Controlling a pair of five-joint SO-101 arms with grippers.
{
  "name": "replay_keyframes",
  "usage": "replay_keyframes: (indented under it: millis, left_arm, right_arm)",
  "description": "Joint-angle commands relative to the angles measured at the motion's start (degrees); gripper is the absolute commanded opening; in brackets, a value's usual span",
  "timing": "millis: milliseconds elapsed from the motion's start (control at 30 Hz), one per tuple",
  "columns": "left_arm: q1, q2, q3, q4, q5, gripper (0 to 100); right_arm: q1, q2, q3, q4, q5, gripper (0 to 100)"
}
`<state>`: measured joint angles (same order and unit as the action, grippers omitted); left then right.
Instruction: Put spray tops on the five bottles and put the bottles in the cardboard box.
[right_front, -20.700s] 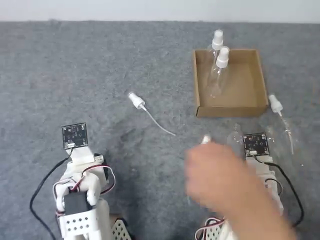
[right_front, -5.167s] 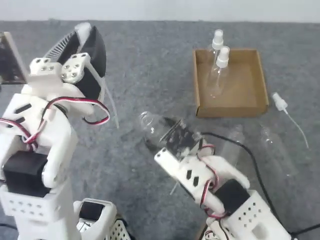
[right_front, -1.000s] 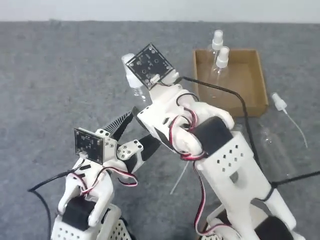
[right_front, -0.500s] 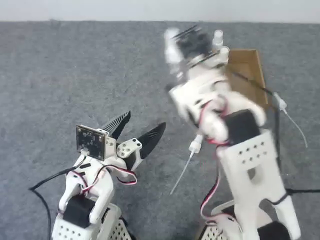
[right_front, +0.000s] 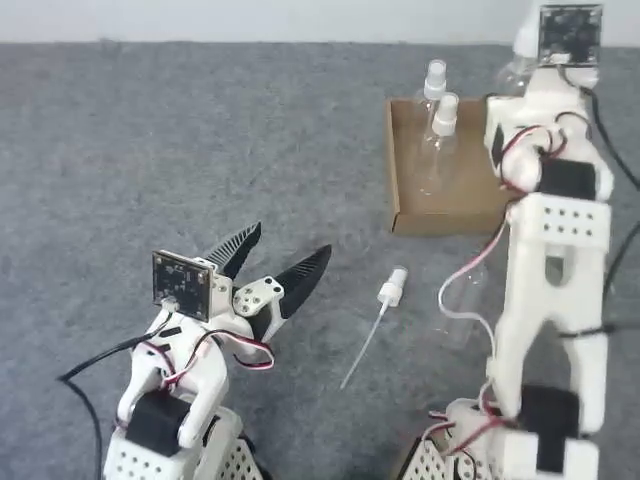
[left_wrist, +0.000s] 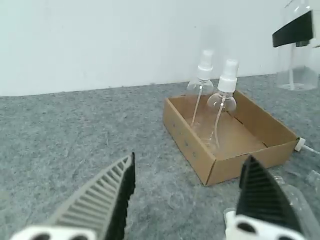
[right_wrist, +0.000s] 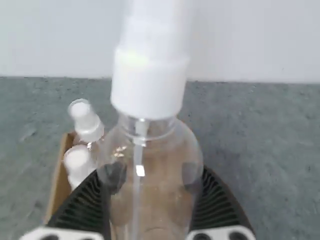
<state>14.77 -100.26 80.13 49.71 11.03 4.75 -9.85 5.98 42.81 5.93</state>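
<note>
Bottle (right_wrist: 150, 170) with spray top (right_wrist: 150, 70) is clamped in right jaws; left jaws gape empty.

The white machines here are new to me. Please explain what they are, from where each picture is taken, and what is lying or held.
These are two robot arms on a grey carpeted table. One picture looks down from above; the other two come from a camera on each wrist. The left arm has open, empty jaws. The right arm holds up a clear plastic bottle with a white spray top. The brown cardboard box contains two finished bottles. A loose white spray top and a clear topless bottle lie nearby.
</note>
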Motion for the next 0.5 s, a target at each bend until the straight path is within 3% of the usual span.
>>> replay_keyframes:
  millis: [0, 233, 467]
  left_arm:
    - [-0.4, -0.5, -0.3, 0.3, -0.7, 31]
    - [-0.4, -0.6, 0.7, 0.0, -2.5, 31]
    - [-0.4, -0.6, 0.7, 0.2, -2.6, 31]
  right_arm:
    - [0.7, 4.8, -3.5, -10.3, 0.1, 0.6]
    - [0.7, 17.6, -3.6, -26.9, -2.9, 0.6]
    - [0.5, 23.8, -3.6, -34.9, -2.0, 1.7]
